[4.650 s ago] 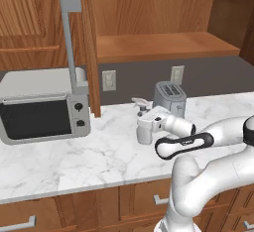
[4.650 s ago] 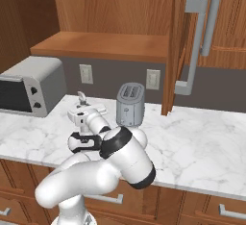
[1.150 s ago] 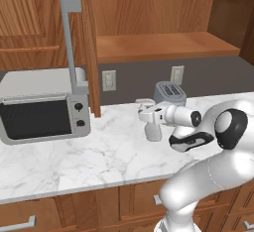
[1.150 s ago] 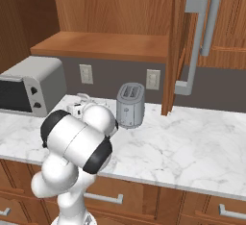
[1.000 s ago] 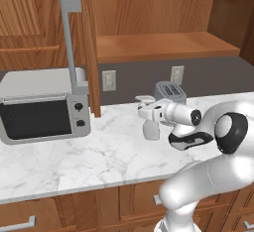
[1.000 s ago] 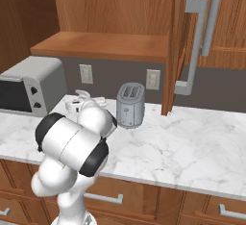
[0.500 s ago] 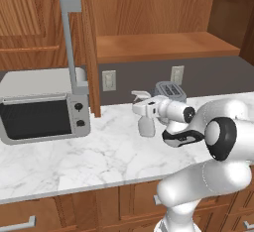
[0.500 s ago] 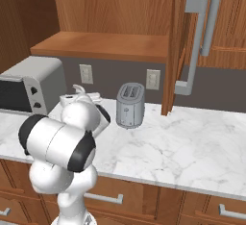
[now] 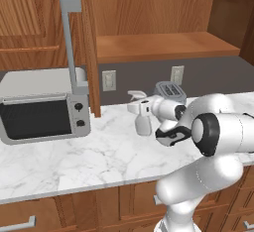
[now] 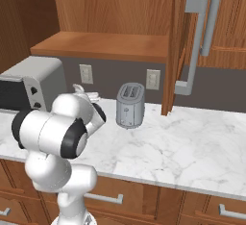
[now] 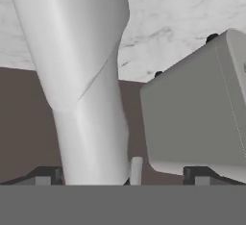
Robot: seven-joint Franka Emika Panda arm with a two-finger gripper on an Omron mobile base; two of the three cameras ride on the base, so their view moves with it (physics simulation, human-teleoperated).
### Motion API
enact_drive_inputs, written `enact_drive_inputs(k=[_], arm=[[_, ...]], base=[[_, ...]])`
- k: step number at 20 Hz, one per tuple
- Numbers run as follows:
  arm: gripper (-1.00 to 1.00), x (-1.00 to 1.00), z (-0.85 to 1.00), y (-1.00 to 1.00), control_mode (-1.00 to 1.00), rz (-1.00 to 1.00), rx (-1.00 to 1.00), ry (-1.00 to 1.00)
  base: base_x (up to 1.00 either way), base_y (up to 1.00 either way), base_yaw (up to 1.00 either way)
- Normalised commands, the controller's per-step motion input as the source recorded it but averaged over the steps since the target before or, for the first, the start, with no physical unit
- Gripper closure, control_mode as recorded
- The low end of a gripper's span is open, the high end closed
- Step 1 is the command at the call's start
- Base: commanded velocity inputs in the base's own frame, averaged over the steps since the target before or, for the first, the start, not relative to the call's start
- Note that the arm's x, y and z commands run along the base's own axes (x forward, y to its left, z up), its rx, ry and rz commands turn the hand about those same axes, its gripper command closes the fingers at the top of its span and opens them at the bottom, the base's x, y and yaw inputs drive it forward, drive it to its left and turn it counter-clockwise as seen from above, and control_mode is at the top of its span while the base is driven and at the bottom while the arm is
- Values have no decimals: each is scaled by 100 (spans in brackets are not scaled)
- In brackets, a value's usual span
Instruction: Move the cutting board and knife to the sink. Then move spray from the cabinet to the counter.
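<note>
Spray (image 9: 143, 118) in my grip (image 9: 74, 156) looks light and tippy, so I'd keep it steady; gripper (image 11: 120, 173) jaws spread, toaster (image 9: 169, 93) at 2 o'clock.

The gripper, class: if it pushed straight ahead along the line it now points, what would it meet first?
Most likely the spray, which is already held between the jaws of the gripper right ahead. The microwave lies beyond, off to one side; depth there is unclear.
</note>
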Motion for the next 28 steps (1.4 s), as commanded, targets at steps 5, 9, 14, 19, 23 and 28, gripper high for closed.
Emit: enact_drive_inputs(k=[5, 9, 14, 19, 23, 28], arm=[[-100, 0, -15, 0, -100, 4, 1, 0], [-100, 0, -17, 0, -100, 5, 0, 0], [-100, 0, -20, -1, -100, 4, 2, 0], [-100, 0, -14, -3, -100, 5, 4, 0], [-100, -3, -10, -9, -100, 2, 5, 0], [-100, 0, -17, -16, -100, 1, 5, 0]], base=[[0, 0, 0], [0, 0, 0], [0, 0, 0], [0, 0, 0], [0, 0, 0], [0, 0, 0]])
